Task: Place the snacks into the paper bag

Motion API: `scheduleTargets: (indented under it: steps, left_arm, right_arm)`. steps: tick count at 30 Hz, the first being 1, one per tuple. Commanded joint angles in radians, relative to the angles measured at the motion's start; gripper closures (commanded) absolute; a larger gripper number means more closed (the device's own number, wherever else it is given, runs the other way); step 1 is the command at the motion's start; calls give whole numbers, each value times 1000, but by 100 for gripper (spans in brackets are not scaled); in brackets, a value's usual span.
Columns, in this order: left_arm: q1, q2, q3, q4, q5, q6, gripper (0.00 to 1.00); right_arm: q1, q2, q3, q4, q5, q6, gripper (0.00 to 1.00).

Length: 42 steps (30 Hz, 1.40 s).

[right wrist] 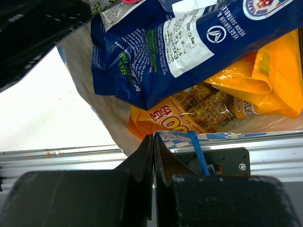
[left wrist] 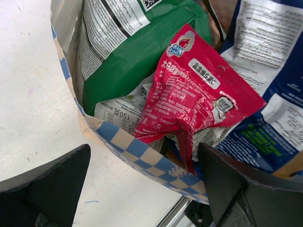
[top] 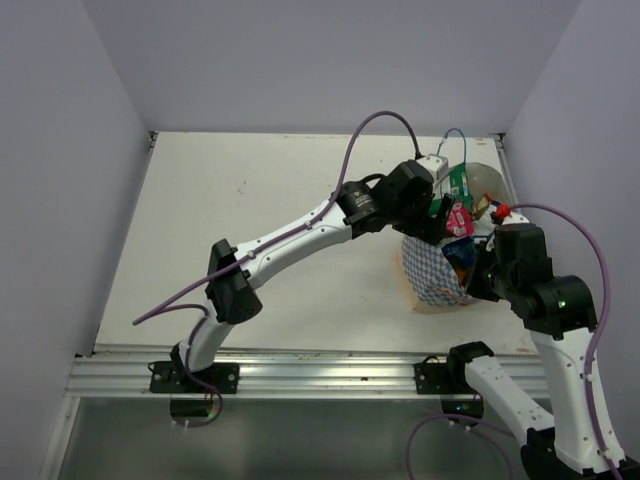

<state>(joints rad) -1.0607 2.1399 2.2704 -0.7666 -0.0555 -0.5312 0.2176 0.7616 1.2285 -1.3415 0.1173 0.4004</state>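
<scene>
Hovering at the mouth of the boxy white paper bag with blue-checkered sides (top: 425,272), the left tool (left wrist: 144,156) is spread wide, holding nothing. The tiny pink foil packet (left wrist: 199,90) lies straight ahead between its fingers, long axis pointing into the bag, atop the green-white packet (left wrist: 128,56) and blue-white packet (left wrist: 265,94). Right tool (right wrist: 153,139) is closed, apparently pinching the bag's rim beside a blue cord handle (right wrist: 196,153); left arm is nearer.

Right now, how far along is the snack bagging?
Nearly done, it seems. The green packet, pink packet, blue packet and orange packet sit inside the paper bag. The left gripper is open over the pink packet, holding nothing; the right gripper is shut on the bag's rim. No packet shows outside the bag, so perhaps only letting go remains.
</scene>
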Motion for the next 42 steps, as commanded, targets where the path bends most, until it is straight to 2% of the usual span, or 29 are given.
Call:
scheduleTargets:
  steps: [1,4,5,6,7,8,9,11,12,14,19,27,32,42]
  left_arm:
    - [-2,23,47,27,20,-9,3]
    - [-2,20,57,26,22,-9,17]
    - [-2,18,55,26,19,-7,41]
    - [-2,17,54,26,17,-7,54]
    - [-2,14,52,27,16,-7,64]
    - [-2,14,52,24,14,-9,81]
    - [-2,12,54,23,14,-12,89]
    - [-2,5,52,15,10,-12,100]
    - [-2,2,51,10,6,-12,100]
    - [-2,-9,49,1,-3,-6,100]
    - [-2,-31,29,-19,-15,-3,100]
    - [2,-60,18,-102,-72,20,100]
    - [21,-144,-77,-120,-130,22,100]
    - [73,-259,-167,-158,-175,31,100]
  right_arm:
    - [2,-1,20,-62,-8,-21,100]
    - [3,4,32,-64,-1,-23,100]
    - [3,8,37,-65,1,-25,97]
    - [3,10,40,-65,2,-28,84]
    - [3,10,52,-65,5,-29,77]
    - [3,13,58,-67,8,-32,70]
    - [3,19,65,-67,10,-35,53]
    - [3,34,101,-73,13,-40,44]
    - [3,54,120,-82,13,-44,40]
    - [3,77,205,-91,15,-49,39]
    - [3,182,414,-122,90,-83,29]
    - [3,223,304,-42,197,-94,27]
    - [3,216,307,-44,269,-95,27]
    - [2,212,298,-41,285,-89,27]
